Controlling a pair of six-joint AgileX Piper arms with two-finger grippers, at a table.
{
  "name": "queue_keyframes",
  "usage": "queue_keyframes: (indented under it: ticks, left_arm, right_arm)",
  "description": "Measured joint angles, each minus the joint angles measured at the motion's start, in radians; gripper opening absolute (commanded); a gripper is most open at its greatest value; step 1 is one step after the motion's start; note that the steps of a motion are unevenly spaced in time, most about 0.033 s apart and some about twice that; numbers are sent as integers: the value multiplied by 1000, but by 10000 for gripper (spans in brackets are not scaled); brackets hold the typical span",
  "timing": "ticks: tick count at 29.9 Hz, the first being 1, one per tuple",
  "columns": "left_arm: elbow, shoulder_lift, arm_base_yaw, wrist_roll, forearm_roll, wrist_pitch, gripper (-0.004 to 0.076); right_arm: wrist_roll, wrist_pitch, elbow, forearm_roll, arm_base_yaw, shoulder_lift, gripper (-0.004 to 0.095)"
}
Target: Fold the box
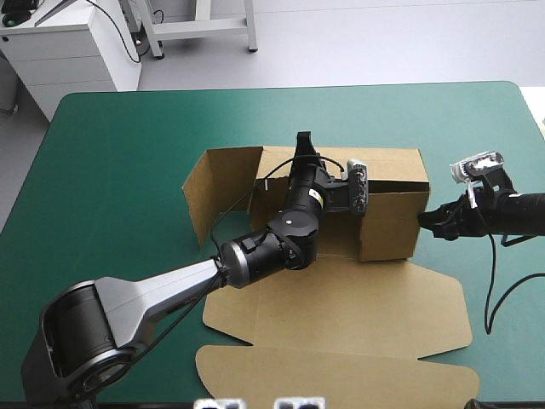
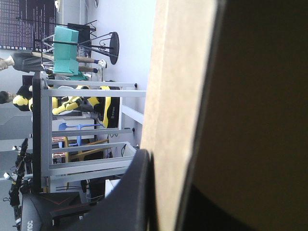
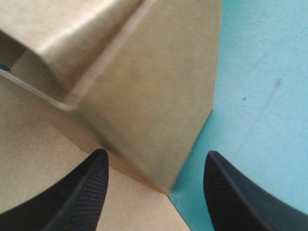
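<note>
The box [image 1: 392, 221] with left pincer [image 1: 303, 141] on its far wall, right pincer [image 1: 423, 220] just beside its right end

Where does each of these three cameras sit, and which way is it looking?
High view: above and behind the robot, looking down on the table, the box, the left gripper and the right gripper.
Left wrist view: on the left wrist, facing the room past the box wall its fingers pinch.
Right wrist view: on the right wrist, facing a box corner between its open fingers.
Shared: every view shows the box.
</note>
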Motion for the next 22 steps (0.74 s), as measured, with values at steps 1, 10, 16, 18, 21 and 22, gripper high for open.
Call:
queue_keyframes:
  ticks: [1, 10, 16, 18, 21, 22]
  left_arm:
    - [0, 0, 0, 0, 0, 0, -8]
    - [0, 1, 0, 0, 0, 0, -8]
    - [0, 1, 0, 0, 0, 0, -8]
    - [0, 1, 0, 0, 1, 0, -8]
    - [0, 2, 0, 0, 1, 3, -8]
    - [0, 2, 0, 0, 1, 5, -8]
  right_arm:
    - [-9, 6, 0, 5, 0, -2, 558]
    - [-91, 20, 3, 41, 4, -1, 559]
    - [-126, -29, 39, 48, 63, 59, 553]
    - [-127, -39, 45, 52, 74, 78, 553]
    - [-131, -49, 46, 79, 76, 94, 553]
    - [-134, -55, 46, 95, 76, 98, 553]
